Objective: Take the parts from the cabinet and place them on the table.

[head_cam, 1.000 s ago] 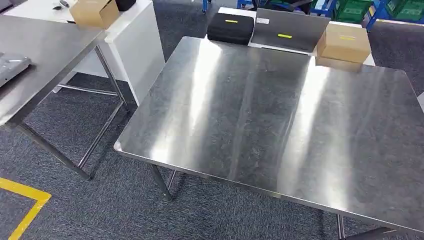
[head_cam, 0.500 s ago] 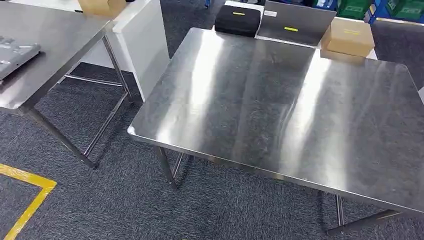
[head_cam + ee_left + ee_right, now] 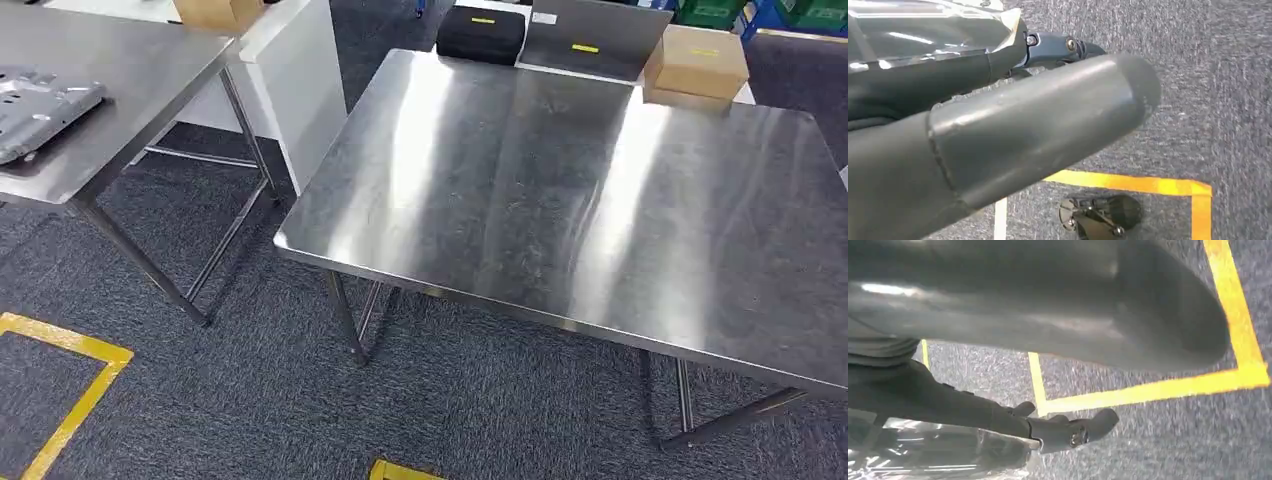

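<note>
Bright, even overhead light; head view sharp, wrist views soft up close.
Broad white glare streaks run across the steel table (image 3: 600, 200); faint shadows lie under it on the carpet (image 3: 250, 400). In the wrist views the left hand (image 3: 998, 135) and right hand (image 3: 1048, 300) are out of focus, the plastic wrap (image 3: 938, 450) glints, the yellow floor tape (image 3: 1158, 387) is slightly blurred.

Left hand (image 3: 1013, 125): seen in the left wrist view from close behind, thick grey thumb extended along the frame, darker fingers (image 3: 1058, 47) lying beside it, the hand open and empty. Right hand (image 3: 1048, 330): in the right wrist view the thumb is likewise extended, and the darker fingers (image 3: 1068, 432) lie open beside it over clear crinkled wrapping.
</note>
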`<action>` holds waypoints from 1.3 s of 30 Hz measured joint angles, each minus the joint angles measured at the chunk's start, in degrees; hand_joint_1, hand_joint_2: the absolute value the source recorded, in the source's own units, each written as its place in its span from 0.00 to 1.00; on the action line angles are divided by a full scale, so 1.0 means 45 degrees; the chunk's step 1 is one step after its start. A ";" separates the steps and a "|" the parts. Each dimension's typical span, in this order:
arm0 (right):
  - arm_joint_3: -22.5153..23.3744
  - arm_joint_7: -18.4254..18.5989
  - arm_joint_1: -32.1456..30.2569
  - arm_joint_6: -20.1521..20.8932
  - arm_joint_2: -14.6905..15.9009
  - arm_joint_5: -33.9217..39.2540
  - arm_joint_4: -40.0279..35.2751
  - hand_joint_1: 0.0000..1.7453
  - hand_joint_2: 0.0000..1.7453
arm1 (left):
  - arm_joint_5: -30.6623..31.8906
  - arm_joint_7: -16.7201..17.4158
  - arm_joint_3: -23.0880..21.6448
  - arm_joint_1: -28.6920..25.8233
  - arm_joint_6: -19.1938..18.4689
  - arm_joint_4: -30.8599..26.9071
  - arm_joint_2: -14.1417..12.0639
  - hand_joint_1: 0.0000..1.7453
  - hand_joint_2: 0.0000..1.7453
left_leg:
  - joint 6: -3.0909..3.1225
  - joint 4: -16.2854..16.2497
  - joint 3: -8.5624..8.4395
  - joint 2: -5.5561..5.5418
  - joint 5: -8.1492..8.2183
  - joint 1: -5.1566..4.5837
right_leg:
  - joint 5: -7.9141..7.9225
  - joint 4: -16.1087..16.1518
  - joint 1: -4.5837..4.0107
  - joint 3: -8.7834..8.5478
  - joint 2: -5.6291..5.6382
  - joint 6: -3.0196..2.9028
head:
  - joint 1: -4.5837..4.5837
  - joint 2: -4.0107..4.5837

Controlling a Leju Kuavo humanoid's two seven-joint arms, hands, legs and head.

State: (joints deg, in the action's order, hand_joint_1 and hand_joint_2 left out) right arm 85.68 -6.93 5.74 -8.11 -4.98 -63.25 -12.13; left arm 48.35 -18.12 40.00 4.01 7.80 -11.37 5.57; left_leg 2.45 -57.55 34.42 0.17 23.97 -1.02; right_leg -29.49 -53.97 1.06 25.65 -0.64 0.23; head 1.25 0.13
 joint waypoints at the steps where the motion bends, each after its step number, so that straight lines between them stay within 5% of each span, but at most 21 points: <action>1: -0.0005 0.0000 0.0005 -0.0035 0.0010 -0.0010 0.0000 0.00 0.00 | -0.0004 -0.0025 0.0004 -0.0009 0.0000 0.0000 0.0005 0.00 0.00 | -0.0118 -0.0322 0.0138 -0.0055 0.0452 0.0030 | 0.0075 -0.0004 -0.0050 0.0096 -0.0010 -0.0099 | 0.0059 0.0000; 3: -0.0010 0.0000 -0.0035 -0.0073 0.0010 -0.0024 -0.0005 0.00 0.00 | 0.0000 -0.0029 0.0005 -0.0014 0.0000 0.0000 0.0020 0.00 0.00 | -0.0321 -0.2052 0.0692 -0.0077 0.1940 0.0188 | 0.0224 -0.0008 -0.0072 0.0267 -0.0049 -0.0263 | 0.0102 0.0000; 5: -0.0010 0.0000 -0.0058 -0.0073 0.0010 -0.0029 -0.0005 0.00 0.00 | -0.0004 -0.0034 0.0004 -0.0016 0.0000 0.0000 0.0020 0.00 0.00 | -0.0530 -0.3688 0.1087 -0.0074 0.2605 0.0357 | 0.0342 -0.0031 -0.0073 0.0425 -0.0059 -0.0190 | 0.0112 0.0000; 7: -0.0010 0.0000 -0.0065 -0.0073 0.0005 -0.0029 0.0000 0.00 0.00 | -0.0005 -0.0034 0.0005 -0.0017 0.0000 0.0000 0.0010 0.00 0.00 | -0.0661 -0.3313 0.0588 -0.0067 0.2123 0.0533 | 0.0419 -0.0095 -0.0020 0.0544 -0.0064 -0.0137 | 0.0121 0.0000; 9: -0.0019 0.0000 -0.0048 -0.0069 -0.0010 -0.0044 -0.0005 0.00 0.00 | -0.0005 -0.0068 0.0004 -0.0009 0.0000 0.0000 -0.0005 0.00 0.00 | -0.0801 -0.1176 -0.0803 -0.0047 0.1258 0.0702 | 0.0454 -0.0233 0.0055 0.0546 -0.0059 -0.0065 | 0.0121 0.0000; 10: -0.0024 0.0000 -0.0039 -0.0068 0.0005 -0.0053 -0.0005 0.00 0.00 | -0.0005 -0.0097 0.0005 0.0005 0.0000 0.0000 0.0005 0.00 0.00 | -0.0853 -0.0248 -0.1351 -0.0047 0.1187 0.0784 | 0.0445 -0.0336 0.0023 0.0636 -0.0057 -0.0002 | 0.0136 0.0000; 13: -0.0063 0.0005 -0.0014 -0.0069 0.0015 -0.0082 -0.0005 0.00 0.00 | -0.0009 -0.0136 0.0005 0.0005 0.0000 0.0000 0.0010 0.00 0.00 | -0.0614 -0.0043 -0.1246 -0.0125 0.1231 0.0582 | 0.0570 -0.0490 -0.0071 0.0911 -0.0046 0.0299 | 0.0131 0.0000; 15: -0.0073 0.0005 -0.0033 -0.0073 0.0015 -0.0131 -0.0005 0.00 0.00 | -0.0038 -0.0136 0.0004 -0.0001 -0.0014 0.0000 0.0019 0.00 0.00 | -0.0238 0.0090 -0.1078 -0.0110 0.1003 0.0539 | 0.0660 -0.0511 -0.0144 0.1027 -0.0036 0.0548 | 0.0112 0.0000; 16: -0.0078 0.0015 -0.0032 -0.0083 0.0053 -0.0151 -0.0005 0.00 0.00 | -0.0043 -0.0151 0.0004 0.0017 -0.0024 0.0000 0.0049 0.00 0.00 | -0.0079 0.0122 -0.1054 -0.0066 0.0888 0.0503 | 0.0355 -0.0796 0.0011 0.1248 0.0005 0.0509 | 0.0107 0.0000; 18: -0.0097 0.0039 -0.0031 -0.0088 0.0029 -0.0194 0.0000 0.00 0.00 | -0.0043 -0.0180 0.0009 0.0010 -0.0034 0.0000 0.0024 0.00 0.00 | 0.0145 0.0123 -0.0803 -0.0063 0.0744 0.0473 | -0.0694 -0.2457 0.0017 0.1957 0.0030 0.0289 | 0.0000 0.0000; 20: -0.0146 0.0039 -0.0048 -0.0107 0.0034 -0.0238 0.0000 0.00 0.00 | -0.0043 -0.0209 0.0014 0.0007 -0.0034 0.0000 0.0020 0.00 0.00 | 0.0199 0.0118 -0.0562 -0.0038 0.0574 0.0418 | -0.1396 -0.4279 0.0012 0.2632 0.0046 0.0271 | 0.0005 0.0000; 22: -0.0199 0.0039 -0.0062 -0.0117 0.0068 -0.0267 -0.0005 0.00 0.00 | -0.0043 -0.0229 0.0014 -0.0002 -0.0029 0.0000 0.0024 0.00 0.00 | 0.0173 0.0113 -0.0377 -0.0040 0.0414 0.0388 | -0.1253 -0.4114 0.0005 0.2310 0.0059 0.0470 | 0.0015 0.0000; 25: -0.0282 0.0039 -0.0031 -0.0117 0.0107 -0.0301 -0.0005 0.00 0.00 | -0.0039 -0.0263 0.0014 -0.0008 0.0005 0.0000 0.0039 0.00 0.00 | 0.0030 0.0098 -0.0199 -0.0060 0.0179 0.0394 | -0.0243 -0.0654 0.0039 0.0152 0.0059 0.0718 | -0.0010 0.0000; 29: -0.0350 0.0039 -0.0037 -0.0112 0.0112 -0.0345 -0.0005 0.00 0.00 | -0.0043 -0.0369 0.0019 -0.0009 0.0034 0.0000 0.0029 0.00 0.00 | -0.0310 0.0112 -0.0140 -0.0056 -0.0069 0.0369 | -0.0075 -0.0301 -0.0166 0.0232 0.0128 0.0299 | 0.0034 0.0000; 30: -0.0369 0.0039 -0.0051 -0.0112 0.0112 -0.0359 -0.0005 0.00 0.00 | -0.0043 -0.0369 0.0024 -0.0031 0.0039 0.0000 0.0024 0.00 0.00 | -0.0413 0.0124 -0.0102 -0.0069 -0.0166 0.0387 | 0.0054 -0.0259 -0.0147 0.0300 0.0119 0.0167 | 0.0019 0.0000; 31: -0.0384 0.0039 -0.0026 -0.0112 0.0112 -0.0369 0.0000 0.00 0.00 | -0.0043 -0.0384 0.0029 -0.0043 0.0043 0.0000 0.0000 0.00 0.00 | -0.0451 -0.0041 0.0030 -0.0084 0.0045 0.0458 | 0.0186 -0.0240 0.0066 0.0337 0.0095 0.0030 | 0.0015 0.0000; 32: -0.0393 0.0039 -0.0014 -0.0112 0.0112 -0.0374 -0.0004 0.00 0.00 | -0.0043 -0.0394 0.0029 -0.0053 0.0044 0.0000 0.0010 0.00 0.00 | -0.0490 -0.0479 0.0178 -0.0075 0.0610 0.0451 | 0.0268 -0.0243 0.0017 0.0418 0.0080 -0.0060 | 0.0049 0.0000; 34: -0.0393 0.0044 -0.0045 -0.0122 0.0117 -0.0355 0.0000 0.00 0.00 | -0.0010 -0.0408 0.0024 -0.0045 0.0044 0.0000 0.0010 0.00 0.00 | -0.0577 -0.2463 0.0822 -0.0076 0.2054 0.0488 | 0.0442 -0.0260 -0.0058 0.0579 0.0028 -0.0219 | 0.0073 0.0000; 36: -0.0393 0.0073 -0.0046 -0.0136 0.0112 -0.0301 0.0000 0.00 0.00 | 0.0010 -0.0409 0.0024 -0.0043 0.0043 0.0000 -0.0004 0.00 0.00 | -0.0624 -0.3812 0.1147 -0.0075 0.2681 0.0486 | 0.0587 -0.0314 -0.0126 0.0801 0.0019 -0.0206 | 0.0077 0.0000; 37: -0.0393 0.0073 -0.0050 -0.0141 0.0107 -0.0287 0.0000 0.00 0.00 | 0.0029 -0.0408 0.0024 -0.0043 0.0039 0.0000 -0.0014 0.00 0.00 | -0.0604 -0.3787 0.0990 -0.0075 0.2583 0.0484 | 0.0644 -0.0359 -0.0153 0.0932 0.0021 -0.0204 | 0.0093 0.0000; 39: -0.0393 0.0073 -0.0056 -0.0160 0.0097 -0.0248 0.0000 0.00 0.00 | 0.0039 -0.0408 0.0028 -0.0040 0.0039 0.0000 -0.0024 0.00 0.00 | -0.0512 -0.2265 -0.0073 -0.0074 0.1812 0.0479 | 0.0700 -0.0481 -0.0169 0.1119 0.0025 -0.0171 | 0.0092 0.0000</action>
State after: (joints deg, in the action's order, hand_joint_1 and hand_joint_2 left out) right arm 83.91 -6.60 5.48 -8.83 -4.55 -64.37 -12.13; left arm 48.52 -19.96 40.13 3.83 7.98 -11.37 5.46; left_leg 0.14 -67.74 34.10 -0.16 32.13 1.14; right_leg -26.34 -56.13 0.30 30.68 -0.53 -0.54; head 1.66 0.13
